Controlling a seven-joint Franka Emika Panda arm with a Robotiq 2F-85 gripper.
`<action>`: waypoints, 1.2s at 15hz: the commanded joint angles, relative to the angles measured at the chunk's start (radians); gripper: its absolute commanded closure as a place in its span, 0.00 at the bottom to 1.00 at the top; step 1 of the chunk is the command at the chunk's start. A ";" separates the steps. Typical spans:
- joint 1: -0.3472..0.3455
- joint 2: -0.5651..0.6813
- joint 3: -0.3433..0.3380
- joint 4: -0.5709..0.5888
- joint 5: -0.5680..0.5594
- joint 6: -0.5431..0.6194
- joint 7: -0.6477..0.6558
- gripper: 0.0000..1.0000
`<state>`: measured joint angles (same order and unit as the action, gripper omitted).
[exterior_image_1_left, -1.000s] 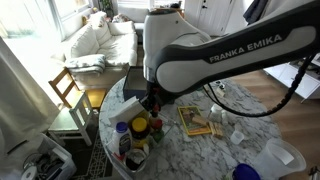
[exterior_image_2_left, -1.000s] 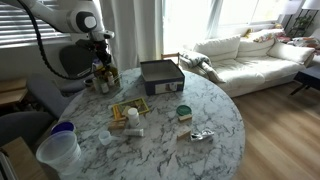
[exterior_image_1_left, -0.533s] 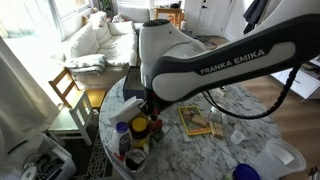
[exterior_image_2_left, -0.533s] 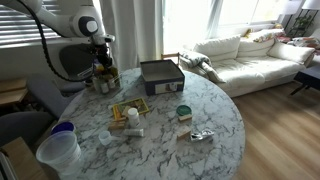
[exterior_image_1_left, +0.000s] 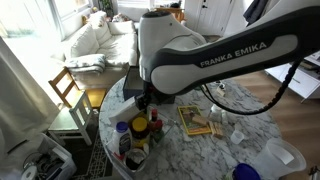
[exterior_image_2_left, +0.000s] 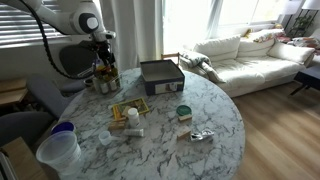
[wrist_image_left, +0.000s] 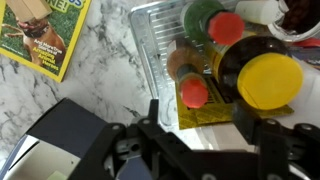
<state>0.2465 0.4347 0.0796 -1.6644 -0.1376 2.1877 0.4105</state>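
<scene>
Two changes from a second ago. The gripper was pinched shut and its jaws now stand well apart with nothing between them. In an exterior view the arm has also nudged a little to the left over the same spot.

Lower middle of the wrist view is where it hangs, right above the clear plastic tray that holds all the condiments. Nearest to it is the small brown bottle with a red cap, standing upright in the tray just above the gap between the fingers. To the right of that is the dark jar with a big yellow lid, and further up is a green bottle with a red cap.

My read is that the small brown bottle with a red cap has been let go and stands on its own, so that bit of the work looks done.

Off the tray, the yellow-bordered magazine lies at upper left on the white marble table, and the black box sits at lower left.
</scene>
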 joint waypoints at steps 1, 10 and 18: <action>0.003 -0.038 -0.020 0.008 -0.002 0.002 0.010 0.00; -0.044 -0.154 -0.024 -0.003 0.093 -0.102 0.090 0.00; -0.088 -0.229 0.003 -0.051 0.162 -0.102 -0.219 0.00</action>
<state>0.1868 0.2590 0.0585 -1.6535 -0.0040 2.0874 0.3163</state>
